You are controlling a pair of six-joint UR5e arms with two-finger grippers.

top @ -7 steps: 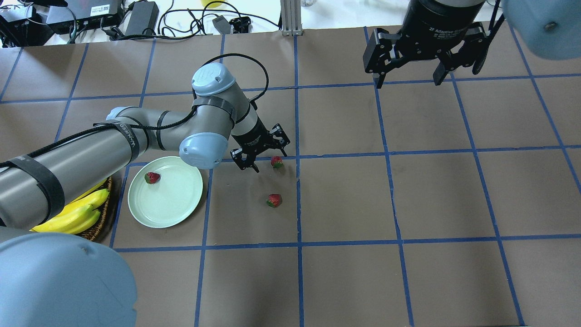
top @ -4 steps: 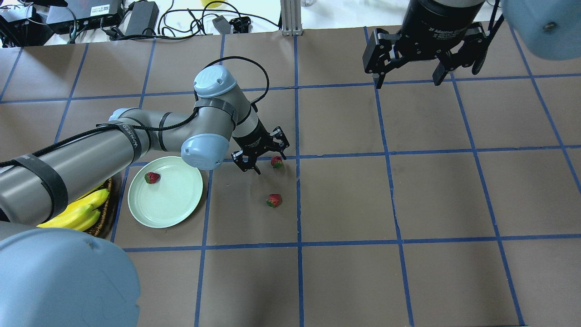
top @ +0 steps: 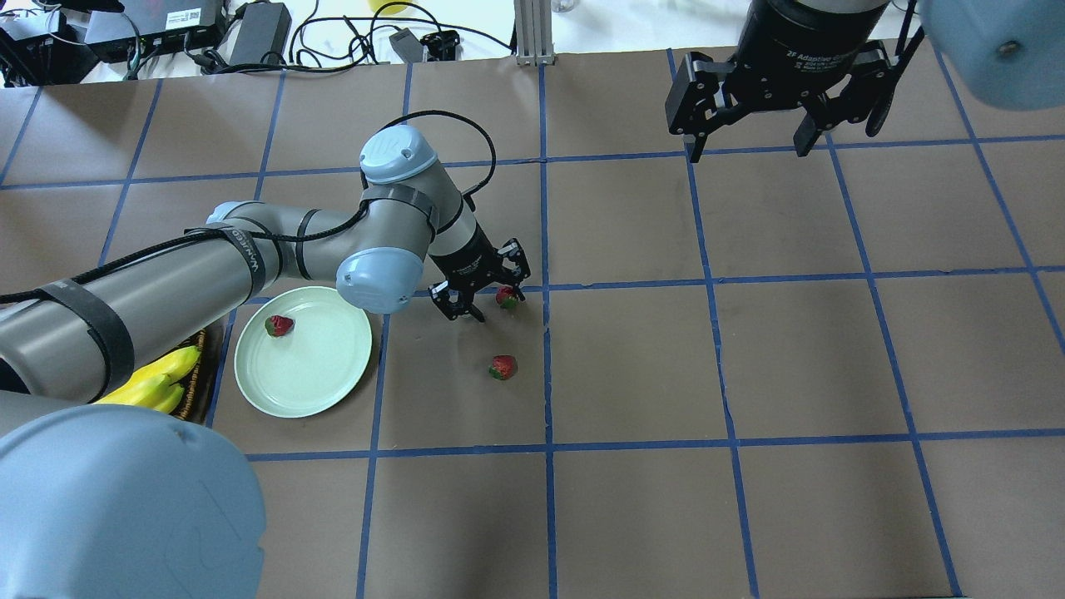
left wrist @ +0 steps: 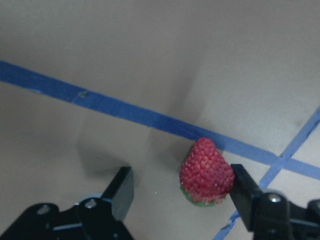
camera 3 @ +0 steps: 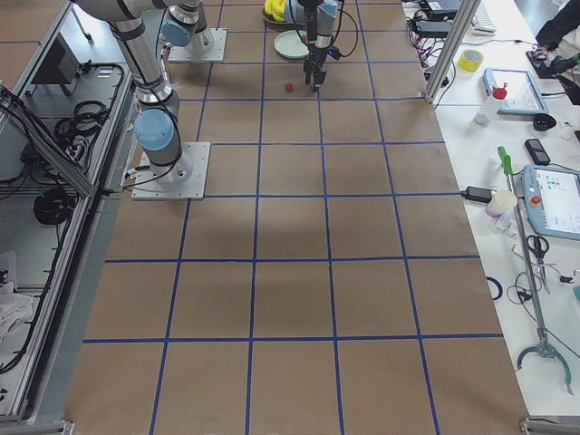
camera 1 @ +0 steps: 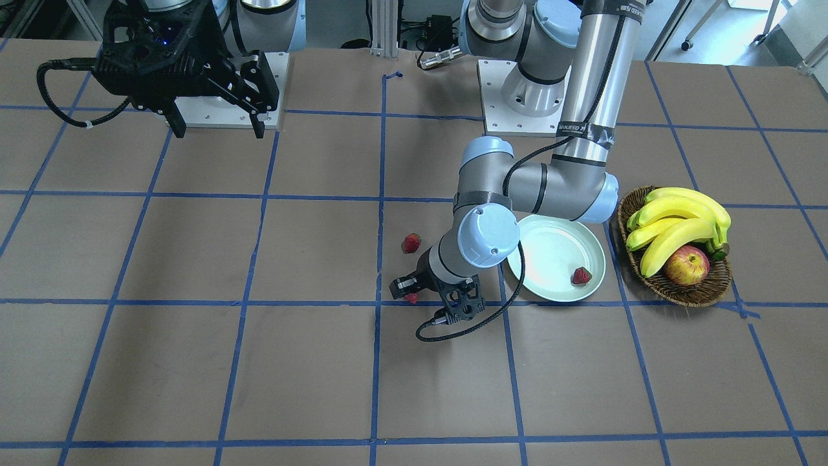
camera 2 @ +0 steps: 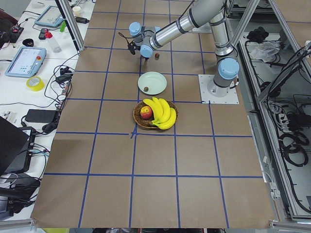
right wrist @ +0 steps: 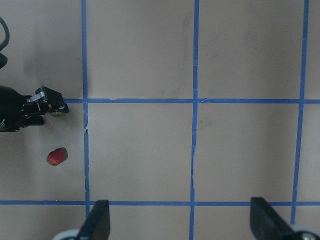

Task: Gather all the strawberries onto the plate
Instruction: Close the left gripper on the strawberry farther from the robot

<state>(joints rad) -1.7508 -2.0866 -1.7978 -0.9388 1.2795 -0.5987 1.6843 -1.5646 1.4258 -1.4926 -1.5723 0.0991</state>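
Tabletop [top: 749,358]: L jaws spread astride strawberry [left wrist: 206,171] beside tape line [left wrist: 125,111]

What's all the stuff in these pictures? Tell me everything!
strawberries: three, red; one on the plate, one between the left gripper's fingers, one loose on the table.
plate: one, pale mint, on the table.
basket: one, brown wicker, beside the plate.
bananas: one bunch, yellow, in basket.
apple: one, red-yellow, in basket.
table: one, brown, blue tape grid.
left gripper: one, black, open, low.
right gripper: one, black, open, raised.
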